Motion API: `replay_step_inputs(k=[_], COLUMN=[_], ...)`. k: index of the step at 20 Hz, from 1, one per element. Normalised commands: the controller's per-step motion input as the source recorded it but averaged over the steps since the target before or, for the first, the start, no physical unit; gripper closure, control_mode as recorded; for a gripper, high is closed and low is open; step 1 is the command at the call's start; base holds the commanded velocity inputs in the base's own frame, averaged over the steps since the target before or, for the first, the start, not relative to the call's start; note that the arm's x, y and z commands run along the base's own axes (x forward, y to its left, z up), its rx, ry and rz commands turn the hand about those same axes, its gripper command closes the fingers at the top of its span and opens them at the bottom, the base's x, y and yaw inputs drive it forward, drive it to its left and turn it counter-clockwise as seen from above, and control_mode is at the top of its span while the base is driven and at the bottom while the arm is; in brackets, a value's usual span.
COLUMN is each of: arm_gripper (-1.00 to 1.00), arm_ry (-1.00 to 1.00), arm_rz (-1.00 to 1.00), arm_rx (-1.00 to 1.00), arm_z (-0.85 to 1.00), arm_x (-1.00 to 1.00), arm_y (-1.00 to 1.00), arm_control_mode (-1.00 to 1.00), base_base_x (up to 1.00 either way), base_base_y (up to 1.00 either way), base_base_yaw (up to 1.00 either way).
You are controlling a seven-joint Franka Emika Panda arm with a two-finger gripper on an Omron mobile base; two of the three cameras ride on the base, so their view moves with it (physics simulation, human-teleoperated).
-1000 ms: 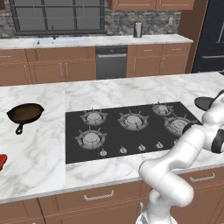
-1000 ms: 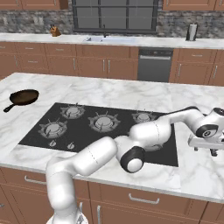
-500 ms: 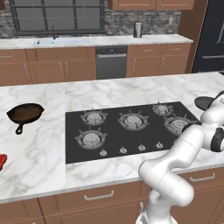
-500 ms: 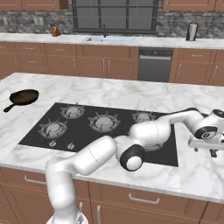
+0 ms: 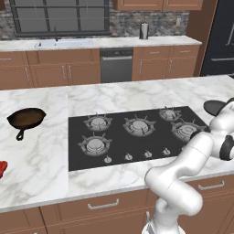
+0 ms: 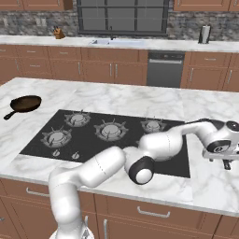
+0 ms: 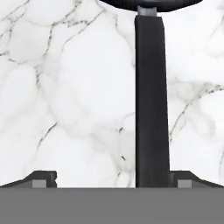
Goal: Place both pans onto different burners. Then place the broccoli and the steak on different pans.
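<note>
- Near-black round skillet (image 5: 215, 107): we see its rim on the white marble bench (image 5: 36, 155), to the right of the black glass cooktop (image 5: 137, 137) and partly hidden behind the white arm.
- In the hand view, its long black handle (image 7: 151, 100) runs straight down the middle from the pan's dark edge at the top.
- The hand (image 7: 111, 180) sits low over that handle, its dark fingertips (image 7: 43, 178) spread wide, one on each side; the handle lies closer to the right tip, and we cannot tell if they touch.
- From the right base view we see the hand at the right edge of the bench, beyond the cooktop.
- The rust-brown round skillet with a dark inside (image 5: 25, 119) rests on the bench left of the cooktop, well apart from it, its short handle pointing to the near side.
- The bright red steak chunk (image 5: 2, 169) shows at the far left edge of the left base view, nearer than the brown skillet.
- The grey burner rings with black pronged grates (image 5: 135, 125) carry nothing.
</note>
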Motion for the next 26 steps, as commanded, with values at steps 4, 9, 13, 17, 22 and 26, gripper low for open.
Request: replay_step_inputs(k=[4, 9, 13, 17, 22, 26], arm_gripper=[-1.00, -1.00, -1.00, 1.00, 1.00, 1.00], arm_ry=[0.00, 0.00, 0.04, 0.14, 0.12, 0.11], arm_rz=[0.00, 0.00, 0.00, 0.00, 0.00, 0.00], arm_rx=[0.00, 0.00, 0.00, 0.00, 0.03, 0.12], arm_z=[0.00, 0.00, 0.00, -0.06, -0.06, -0.01], arm_x=[0.28, 0.26, 0.16, 0.01, 0.00, 0.00], arm_y=[-0.32, -0.35, -0.12, 0.00, 0.00, 0.00], arm_control_mode=[-1.00, -1.00, -1.00, -1.00, -1.00, -1.00], base_base_x=[0.00, 0.00, 0.00, 0.00, 0.00, 0.00], base_base_y=[0.00, 0.00, 0.00, 0.00, 0.00, 0.00], base_base_yaw=[0.00, 0.00, 0.00, 0.00, 0.00, 0.00])
